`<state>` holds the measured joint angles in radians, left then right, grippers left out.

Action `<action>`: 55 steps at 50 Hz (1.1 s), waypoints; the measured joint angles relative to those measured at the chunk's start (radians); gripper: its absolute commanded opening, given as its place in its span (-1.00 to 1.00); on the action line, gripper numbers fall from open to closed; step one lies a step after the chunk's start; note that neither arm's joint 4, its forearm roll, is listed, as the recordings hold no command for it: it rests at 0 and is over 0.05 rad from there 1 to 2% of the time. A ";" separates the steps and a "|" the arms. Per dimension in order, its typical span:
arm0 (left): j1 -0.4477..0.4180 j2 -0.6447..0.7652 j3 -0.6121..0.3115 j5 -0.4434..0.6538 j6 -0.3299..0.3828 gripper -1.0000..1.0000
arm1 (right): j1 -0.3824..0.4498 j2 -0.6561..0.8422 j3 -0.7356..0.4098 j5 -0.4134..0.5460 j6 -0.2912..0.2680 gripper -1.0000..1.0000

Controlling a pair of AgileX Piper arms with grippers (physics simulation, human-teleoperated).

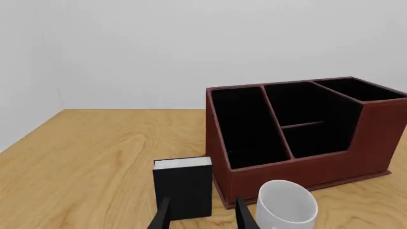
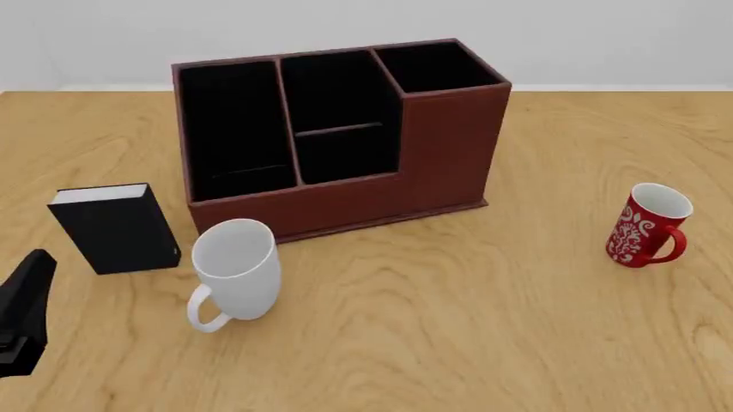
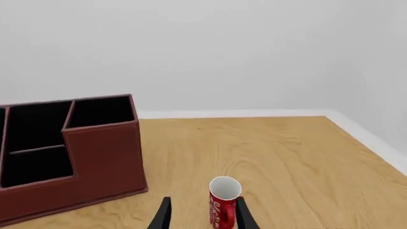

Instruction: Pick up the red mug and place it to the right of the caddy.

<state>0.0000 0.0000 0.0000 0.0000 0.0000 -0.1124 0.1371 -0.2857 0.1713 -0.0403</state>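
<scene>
At the far left of the front view the left gripper (image 2: 26, 313) hangs low near the table (image 2: 481, 326) edge, its fingers parted and empty, just short of a black box (image 2: 115, 227). Next comes a white mug (image 2: 236, 270), then the caddy (image 2: 343, 133) in the middle. The red mug (image 2: 645, 225) stands upright well to the caddy's right, handle toward the camera side. It looks light, rigid, glazed and probably slippery, so a grip across the body or rim seems safest. The right gripper (image 3: 202, 214) is spread wide, holding nothing, the mug showing between its fingertips.
</scene>
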 measured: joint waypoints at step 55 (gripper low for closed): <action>0.000 0.000 0.000 0.000 0.000 1.00 | -0.113 0.795 0.090 -0.570 -0.111 1.00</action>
<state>0.0000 0.0000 0.0000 0.0000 0.0000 -0.2250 0.9325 -0.1957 -0.3989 -0.1517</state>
